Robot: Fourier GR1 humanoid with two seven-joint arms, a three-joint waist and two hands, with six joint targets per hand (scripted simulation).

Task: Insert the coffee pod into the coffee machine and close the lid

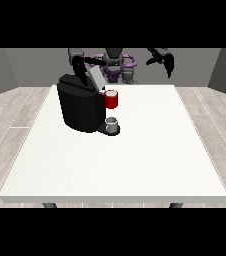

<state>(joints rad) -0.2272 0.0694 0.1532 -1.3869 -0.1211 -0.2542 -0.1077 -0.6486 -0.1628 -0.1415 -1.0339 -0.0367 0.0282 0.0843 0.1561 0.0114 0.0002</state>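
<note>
Now robot hand at view's left on machine lid; fingers unclear.

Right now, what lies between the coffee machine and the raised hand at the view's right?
Front view: only bare white table lies between the coffee machine and that hand.

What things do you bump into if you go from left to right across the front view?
Black coffee machine → red pod holder with the small grey cup below it → the hand at the view's right, raised above the table's far edge.
</note>
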